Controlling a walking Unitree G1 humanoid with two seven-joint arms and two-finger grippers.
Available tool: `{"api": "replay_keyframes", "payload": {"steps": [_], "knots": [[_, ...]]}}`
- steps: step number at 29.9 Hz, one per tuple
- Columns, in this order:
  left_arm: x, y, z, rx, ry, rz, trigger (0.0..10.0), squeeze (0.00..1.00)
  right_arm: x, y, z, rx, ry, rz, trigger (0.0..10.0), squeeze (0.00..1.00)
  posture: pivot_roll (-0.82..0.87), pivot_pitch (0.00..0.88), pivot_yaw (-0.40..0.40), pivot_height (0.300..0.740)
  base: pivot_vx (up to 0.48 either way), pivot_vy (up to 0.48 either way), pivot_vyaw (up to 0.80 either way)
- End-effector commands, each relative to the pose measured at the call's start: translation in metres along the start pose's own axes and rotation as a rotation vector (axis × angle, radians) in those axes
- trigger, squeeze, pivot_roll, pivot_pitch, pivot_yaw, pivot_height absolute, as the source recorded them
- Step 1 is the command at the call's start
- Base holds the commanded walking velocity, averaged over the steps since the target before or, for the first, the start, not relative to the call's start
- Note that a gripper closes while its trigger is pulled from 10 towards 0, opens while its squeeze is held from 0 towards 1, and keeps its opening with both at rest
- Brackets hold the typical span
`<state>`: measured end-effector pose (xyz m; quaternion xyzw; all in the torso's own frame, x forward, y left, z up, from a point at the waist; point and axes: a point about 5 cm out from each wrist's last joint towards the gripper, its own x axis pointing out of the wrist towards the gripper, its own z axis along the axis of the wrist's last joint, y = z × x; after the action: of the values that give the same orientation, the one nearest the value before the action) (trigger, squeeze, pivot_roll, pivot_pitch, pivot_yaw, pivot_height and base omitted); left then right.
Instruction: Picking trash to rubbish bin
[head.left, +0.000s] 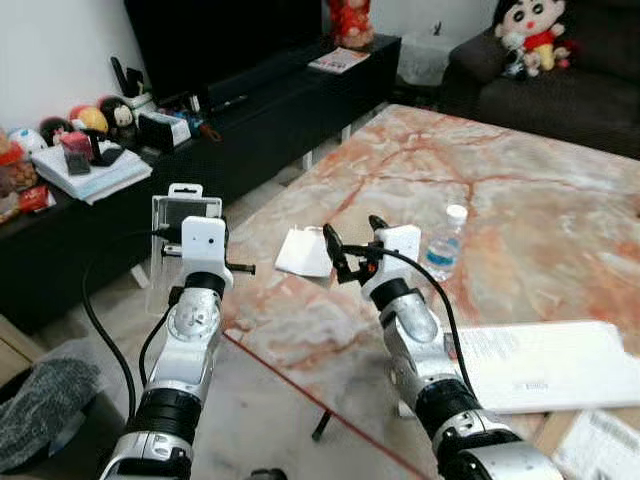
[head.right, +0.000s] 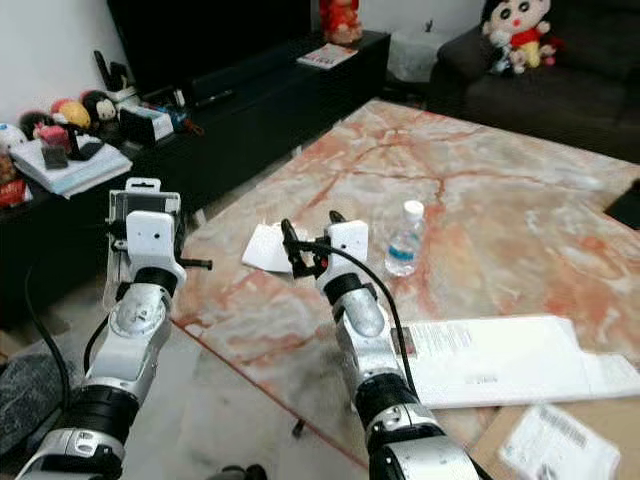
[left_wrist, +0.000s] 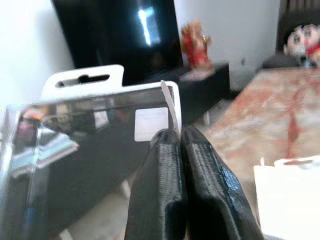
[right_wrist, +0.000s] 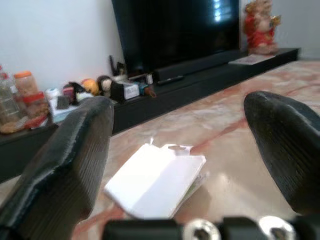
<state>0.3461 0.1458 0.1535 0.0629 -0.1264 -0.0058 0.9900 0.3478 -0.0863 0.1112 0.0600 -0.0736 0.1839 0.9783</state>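
Beside table edge (head.left: 262, 352), left gripper (left_wrist: 175, 137) pinching clear packaging (head.left: 180, 240)

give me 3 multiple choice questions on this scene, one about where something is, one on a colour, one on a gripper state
1. Where does the white paper packet lie?
A. on the marble table, near its edge
B. on the sofa
C. on the TV console

2. What colour is the cap of the water bottle?
A. red
B. white
C. blue

3. How is the left gripper?
A. open over the table
B. open and bare
C. shut on the clear plastic package

Answers: 1 A, the packet sits on the marble table just ahead of the open right gripper; 2 B, the cap shows white; 3 C, the fingers pinch the package's edge.
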Motion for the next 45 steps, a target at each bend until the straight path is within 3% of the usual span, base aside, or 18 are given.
{"api": "replay_keyframes", "payload": {"steps": [1,33,38,45], "knots": [[-0.003,0.009,-0.003,0.015,0.004,0.025,10.0,0.00,0.006,0.008,0.005,0.003,-0.016,0.026,10.0,0.00,0.04,0.000,0.051,0.740,-0.247,0.000,0.00],[-0.004,0.010,-0.004,0.015,0.005,0.025,10.0,0.00,0.006,0.007,0.006,0.003,-0.016,0.025,10.0,0.00,0.04,0.000,0.051,0.740,-0.244,0.000,0.00],[-0.003,0.008,-0.005,0.008,0.011,0.026,10.0,0.00,0.004,0.006,-0.001,-0.003,0.025,0.025,10.0,0.00,0.05,0.000,0.039,0.740,0.000,0.000,0.00],[-0.008,0.009,-0.024,-0.002,0.112,-0.010,10.0,0.00,-0.003,0.002,-0.012,-0.006,0.083,0.017,10.0,0.00,0.05,0.000,0.037,0.740,0.000,0.000,0.00]]}}
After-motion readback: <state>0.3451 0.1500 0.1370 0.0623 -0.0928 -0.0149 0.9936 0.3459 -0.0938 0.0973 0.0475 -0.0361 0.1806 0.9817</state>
